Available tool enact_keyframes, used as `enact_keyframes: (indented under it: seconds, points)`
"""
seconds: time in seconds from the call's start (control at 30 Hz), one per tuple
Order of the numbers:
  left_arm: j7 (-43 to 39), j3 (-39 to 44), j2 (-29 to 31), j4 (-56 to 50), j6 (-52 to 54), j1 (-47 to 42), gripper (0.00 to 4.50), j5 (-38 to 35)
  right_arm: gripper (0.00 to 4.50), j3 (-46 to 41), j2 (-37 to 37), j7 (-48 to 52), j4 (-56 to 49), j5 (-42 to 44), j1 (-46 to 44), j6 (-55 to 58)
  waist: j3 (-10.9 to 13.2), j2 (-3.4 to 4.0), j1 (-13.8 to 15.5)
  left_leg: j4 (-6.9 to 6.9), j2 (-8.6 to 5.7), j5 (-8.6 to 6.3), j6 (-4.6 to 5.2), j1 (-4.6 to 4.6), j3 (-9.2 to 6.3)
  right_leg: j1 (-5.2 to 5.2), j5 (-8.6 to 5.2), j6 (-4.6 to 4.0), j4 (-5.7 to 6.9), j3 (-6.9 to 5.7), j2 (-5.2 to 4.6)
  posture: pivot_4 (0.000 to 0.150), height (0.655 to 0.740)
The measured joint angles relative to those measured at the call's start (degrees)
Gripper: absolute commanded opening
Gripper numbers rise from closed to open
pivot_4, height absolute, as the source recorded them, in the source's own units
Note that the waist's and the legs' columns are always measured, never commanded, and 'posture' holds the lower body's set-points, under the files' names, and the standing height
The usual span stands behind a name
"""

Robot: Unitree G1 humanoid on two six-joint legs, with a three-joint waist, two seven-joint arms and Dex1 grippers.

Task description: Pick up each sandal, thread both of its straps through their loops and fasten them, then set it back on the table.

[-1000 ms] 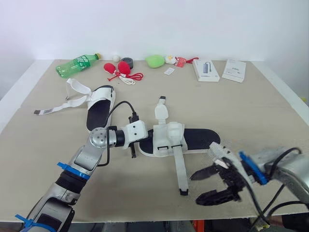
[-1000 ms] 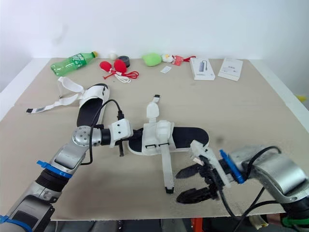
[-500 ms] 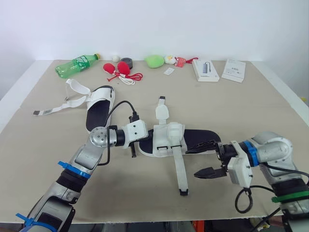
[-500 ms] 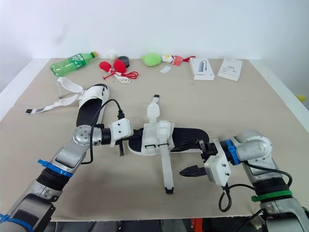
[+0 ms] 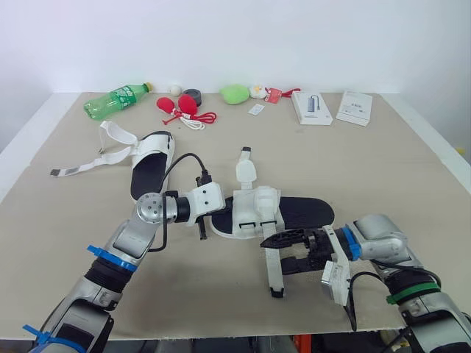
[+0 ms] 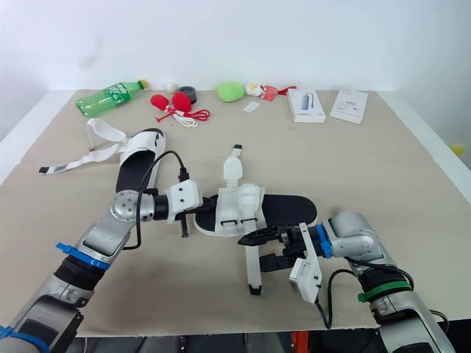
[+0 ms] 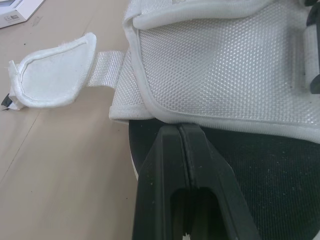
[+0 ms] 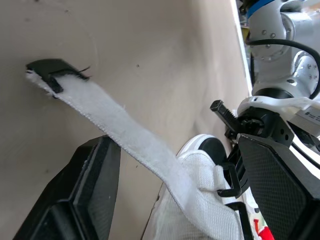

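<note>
A white sandal with a black sole (image 5: 274, 212) lies mid-table. Its long strap (image 5: 273, 266) trails toward the front edge and ends in a black tip (image 8: 50, 67). A shorter strap tab (image 5: 245, 170) points toward the back. My right gripper (image 5: 274, 254) is open, one finger (image 8: 75, 200) on each side of the long strap, not closed on it. My left gripper (image 7: 181, 131) is shut, with its tips resting on the black insole at the sandal's left end. A second sandal (image 5: 152, 163) lies at the back left with its straps (image 5: 103, 154) loose.
Along the back edge lie a green bottle (image 5: 116, 98), red items with a cord (image 5: 185, 107), a black disc (image 5: 194, 94), a green lump (image 5: 235, 93) and two white boxes (image 5: 313, 107) (image 5: 355, 107). The table's front edge runs just beyond the strap tip.
My right gripper swung in from the front right toward the sandal and now straddles the long strap. The left arm and both sandals stayed put.
</note>
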Motion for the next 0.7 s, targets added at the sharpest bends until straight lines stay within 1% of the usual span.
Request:
enact_keyframes:
  seconds: [0.03, 0.07, 0.13, 0.17, 0.2, 0.37, 0.43, 0.47, 0.5, 0.53, 0.57, 0.6, 0.7]
  points:
    - [0.01, 0.0, 0.0, 0.0, 0.0, 0.0, 0.0, 0.0, 2.16, 0.73, -0.54, -1.32, -0.05, -0.05, -0.1, 0.49, 0.0, 0.0, 0.0, 0.0, 0.0, 0.0, 0.0, 0.0, 0.0, 0.01, 0.0, 0.0, 0.0, 0.01, 0.0, 0.15, 0.74]
    - [0.01, 0.0, 0.0, 0.0, 0.0, 0.0, 0.0, 0.0, 1.77, 1.68, -1.14, -2.27, -0.11, -0.14, -0.29, 0.7, 0.0, 0.0, 0.0, 0.0, 0.0, 0.0, 0.0, 0.0, 0.0, 0.01, 0.0, 0.0, 0.0, 0.01, 0.0, 0.15, 0.74]
    - [0.01, 0.0, -0.01, 0.0, 0.0, 0.0, 0.0, 0.01, 0.87, 2.99, -2.02, -3.79, -0.17, -0.61, -0.6, 0.91, 0.0, 0.0, 0.0, 0.0, 0.0, 0.0, 0.0, 0.0, 0.0, 0.0, 0.0, 0.0, 0.0, 0.01, 0.0, 0.15, 0.74]
    - [0.01, 0.0, -0.02, 0.0, 0.0, 0.0, 0.0, 0.01, 0.26, 4.0, -2.77, -4.55, -0.23, -0.67, -0.84, 0.96, 0.0, 0.0, 0.0, 0.0, 0.0, 0.0, 0.0, 0.0, 0.0, 0.0, 0.0, 0.0, 0.0, 0.01, 0.0, 0.15, 0.74]
    - [0.01, 0.0, -0.04, 0.01, -0.01, 0.0, 0.0, 0.01, 0.12, 4.68, -3.51, -5.13, -0.56, -0.62, -0.92, 1.13, 0.0, 0.0, 0.0, 0.0, 0.0, 0.0, 0.0, 0.0, 0.0, 0.01, 0.0, 0.0, 0.0, 0.01, 0.0, 0.15, 0.74]
    - [0.01, -0.02, -0.09, 0.01, -0.03, 0.0, 0.0, 0.01, 0.12, 8.39, -6.94, -7.0, -3.07, 1.58, -0.81, 3.81, 0.0, 0.0, 0.0, 0.0, 0.0, 0.0, 0.0, 0.0, 0.0, 0.01, -0.01, 0.0, 0.0, 0.03, 0.0, 0.15, 0.74]
    - [0.03, -0.08, -0.2, 0.02, -0.07, 0.0, 0.0, 0.01, 0.12, 9.19, -8.15, -7.14, -5.64, 6.18, 0.88, 8.75, 0.0, 0.0, 0.02, 0.0, 0.0, 0.0, 0.01, -0.01, -0.01, 0.02, -0.02, 0.0, 0.0, 0.03, -0.01, 0.15, 0.74]
    - [0.03, -0.08, -0.18, 0.05, -0.08, 0.02, 0.0, 0.03, 0.12, 9.29, -8.34, -7.28, -8.45, 11.48, 2.77, 15.59, 0.0, 0.0, 0.02, 0.0, 0.0, 0.0, 0.01, -0.01, -0.01, 0.02, -0.02, -0.01, 0.0, 0.04, -0.01, 0.15, 0.74]
    - [0.04, -0.08, -0.17, 0.05, -0.08, 0.01, 0.0, 0.03, 0.12, 9.33, -8.37, -7.23, -9.59, 13.5, 3.33, 18.8, 0.0, 0.0, 0.04, 0.0, 0.0, 0.0, 0.01, -0.01, -0.01, 0.02, -0.02, -0.01, 0.0, 0.05, -0.01, 0.15, 0.74]
    - [0.05, -0.07, -0.17, 0.05, -0.08, 0.02, 0.0, 0.03, 0.12, 9.32, -8.6, -7.29, -13.24, 19.34, 4.55, 28.31, 0.0, 0.0, 0.06, 0.01, 0.0, 0.0, 0.01, -0.01, 0.0, 0.03, -0.01, -0.02, 0.02, 0.07, -0.01, 0.15, 0.74]
    - [0.05, -0.07, -0.15, 0.06, -0.08, 0.01, 0.0, 0.04, 0.12, 9.32, -8.71, -7.3, -14.43, 21.14, 4.67, 31.51, 0.0, 0.0, 0.08, 0.02, 0.0, 0.0, 0.01, -0.01, 0.0, 0.03, -0.01, -0.02, 0.02, 0.07, -0.01, 0.15, 0.74]
    - [0.07, -0.07, -0.16, 0.08, -0.09, 0.02, 0.0, 0.04, 0.12, 9.19, -9.66, -7.59, -18.7, 26.64, 4.92, 42.87, 0.0, 0.01, 0.12, 0.05, 0.0, 0.01, 0.02, -0.01, 0.0, 0.04, 0.01, -0.03, 0.03, 0.08, -0.01, 0.15, 0.74]
    - [0.11, -0.09, -0.21, 0.16, -0.1, 0.02, 0.0, 0.1, 0.12, 7.2, -9.54, -10.73, -22.81, 33.96, 4.21, 61.42, 0.0, 0.0, 0.13, 0.09, 0.01, 0.01, 0.03, -0.01, 0.0, 0.04, 0.04, -0.07, 0.03, 0.07, -0.01, 0.15, 0.74]
